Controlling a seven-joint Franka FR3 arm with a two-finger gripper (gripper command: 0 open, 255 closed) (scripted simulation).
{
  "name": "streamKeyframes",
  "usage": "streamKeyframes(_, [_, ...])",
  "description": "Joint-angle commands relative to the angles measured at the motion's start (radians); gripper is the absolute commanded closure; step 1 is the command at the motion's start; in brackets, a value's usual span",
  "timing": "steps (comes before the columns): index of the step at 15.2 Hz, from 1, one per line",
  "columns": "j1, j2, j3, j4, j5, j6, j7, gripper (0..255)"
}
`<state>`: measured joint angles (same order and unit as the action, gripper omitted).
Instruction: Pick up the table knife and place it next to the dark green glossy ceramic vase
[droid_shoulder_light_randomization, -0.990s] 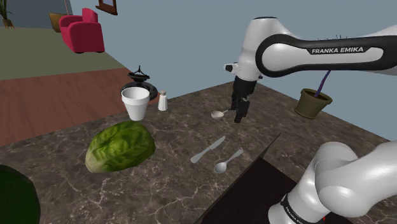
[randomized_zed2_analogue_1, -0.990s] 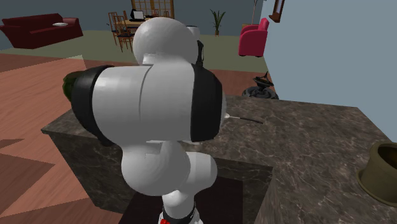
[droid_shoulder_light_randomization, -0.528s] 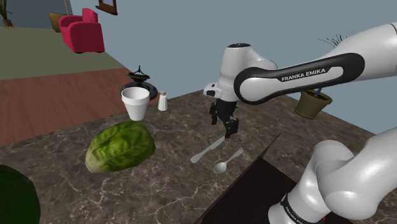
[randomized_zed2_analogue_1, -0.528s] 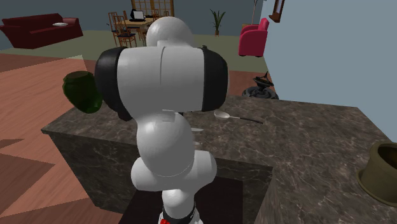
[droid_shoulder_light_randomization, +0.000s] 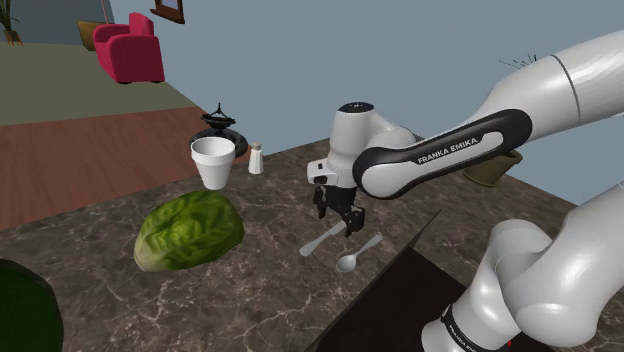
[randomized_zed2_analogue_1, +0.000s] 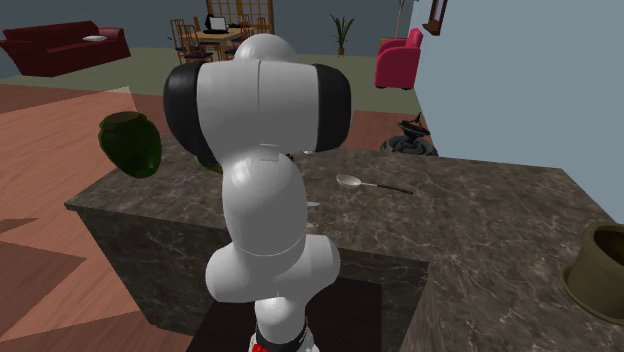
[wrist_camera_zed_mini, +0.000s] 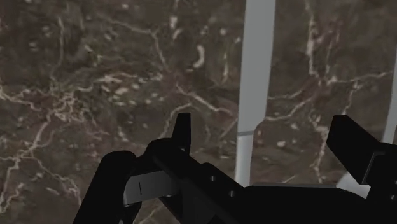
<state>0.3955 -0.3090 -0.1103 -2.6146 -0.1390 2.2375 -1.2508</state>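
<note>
The white arm (droid_shoulder_light_randomization: 440, 158) goes up from its base, bends at the elbow and slopes down low. The black gripper (droid_shoulder_light_randomization: 338, 218) hangs at its end and points down. In the wrist view the gripper (wrist_camera_zed_mini: 264, 137) has its two fingers (wrist_camera_zed_mini: 183, 129) wide apart, and they squeeze nothing. From behind, the arm (randomized_zed2_analogue_1: 258, 105) stands tall, with fat round joints.

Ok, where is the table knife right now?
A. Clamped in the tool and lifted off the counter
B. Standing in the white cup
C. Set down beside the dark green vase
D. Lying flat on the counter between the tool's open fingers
D: in the wrist view the knife lies flat on the marbled counter, between the tool's spread fingers, which do not touch it.
</note>
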Motion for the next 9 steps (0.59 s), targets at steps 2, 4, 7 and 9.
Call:
streamKeyframes(2, [-0.001,0.028,-0.003,-0.020,-0.003,0.049,0.000,0])
streamKeyframes(4, [-0.001,0.034,-0.003,-0.024,-0.004,0.058,0.000,0])
streamKeyframes(7, [-0.001,0.034,-0.003,-0.024,-0.004,0.058,0.000,0])
streamKeyframes(9, [-0.001,0.034,-0.003,-0.024,-0.004,0.058,0.000,0])
